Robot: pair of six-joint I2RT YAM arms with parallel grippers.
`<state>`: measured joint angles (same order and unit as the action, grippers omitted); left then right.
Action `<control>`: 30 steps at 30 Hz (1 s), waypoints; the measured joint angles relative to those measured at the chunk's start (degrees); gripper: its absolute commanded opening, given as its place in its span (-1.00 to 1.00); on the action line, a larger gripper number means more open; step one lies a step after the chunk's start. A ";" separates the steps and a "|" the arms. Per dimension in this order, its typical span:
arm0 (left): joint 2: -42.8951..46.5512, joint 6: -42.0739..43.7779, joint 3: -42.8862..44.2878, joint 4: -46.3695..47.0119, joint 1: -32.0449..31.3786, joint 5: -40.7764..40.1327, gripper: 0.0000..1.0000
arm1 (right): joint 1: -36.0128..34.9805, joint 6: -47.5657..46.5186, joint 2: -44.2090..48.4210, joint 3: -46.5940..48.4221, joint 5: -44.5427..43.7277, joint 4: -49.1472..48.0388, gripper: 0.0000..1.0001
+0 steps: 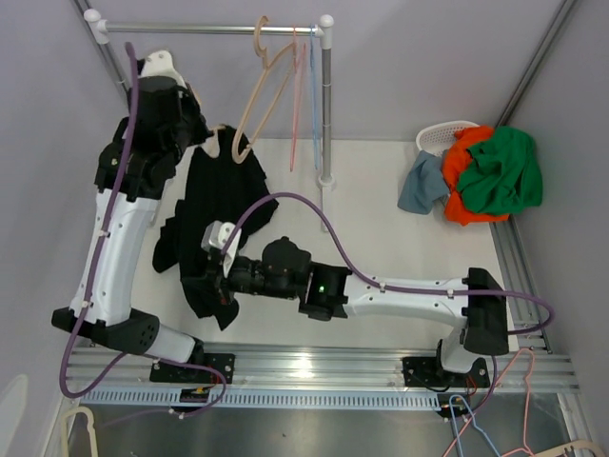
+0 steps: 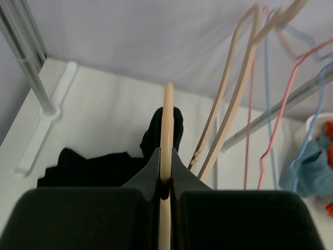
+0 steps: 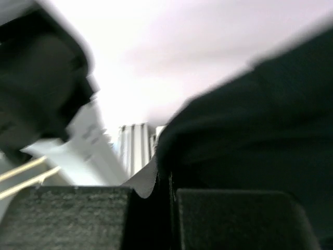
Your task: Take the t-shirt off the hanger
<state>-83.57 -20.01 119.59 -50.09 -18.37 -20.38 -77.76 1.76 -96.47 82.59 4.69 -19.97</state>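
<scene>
The black t-shirt (image 1: pixel 217 195) hangs and drapes down over the white table at the left. My left gripper (image 1: pixel 215 133) is at its top and is shut on the beige hanger's bar (image 2: pixel 168 112). In the left wrist view the bar runs straight through the left gripper (image 2: pixel 166 156), and black cloth (image 2: pixel 93 169) lies behind the bar. In the top view the held hanger is mostly hidden. My right gripper (image 1: pixel 213 276) is shut on the shirt's lower part. The right wrist view shows the right gripper (image 3: pixel 167 172) pinching black fabric (image 3: pixel 250 130).
A metal rail (image 1: pixel 219 29) on a post (image 1: pixel 326 105) carries a spare beige hanger (image 1: pixel 255 95) and thin pink and blue ones (image 1: pixel 303 95). A white basket (image 1: pixel 442 133) at the right holds orange, green and blue clothes (image 1: pixel 490 176). More hangers (image 1: pixel 495 419) lie by the front rail.
</scene>
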 measured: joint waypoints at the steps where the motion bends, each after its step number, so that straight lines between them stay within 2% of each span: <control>1: 0.24 0.02 -1.79 -1.09 0.00 0.55 -0.99 | -1.01 -1.03 0.55 0.00 0.20 1.16 -1.00; 4: 0.61 0.07 -6.56 -4.52 0.02 2.49 -0.99 | -4.31 -4.70 2.25 0.00 1.05 5.05 -1.00; 8: -1.07 0.11 -6.75 -9.29 0.04 5.60 -0.99 | -10.12 -9.46 4.90 0.00 1.44 10.10 -1.00; 13: -1.84 0.07 -8.87 -10.67 1.09 10.45 -0.99 | -16.52 -12.63 7.58 -0.26 3.39 15.39 -1.00; 21: -6.10 0.02 -9.14 -12.26 2.99 16.33 -0.99 | -19.26 -13.38 9.90 -3.19 4.15 19.21 -1.00; 26: -7.04 0.11 -6.40 -14.43 3.43 18.12 -0.99 | -19.26 -12.87 9.90 -3.87 6.93 21.68 -1.00; 30: -10.56 0.20 2.40 -18.60 5.81 21.14 -0.99 | -19.26 -11.65 9.42 -3.87 10.95 23.74 -1.00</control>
<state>-94.13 -19.81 121.99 -68.69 -12.56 0.75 -97.01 -9.89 -87.05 78.72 15.64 3.77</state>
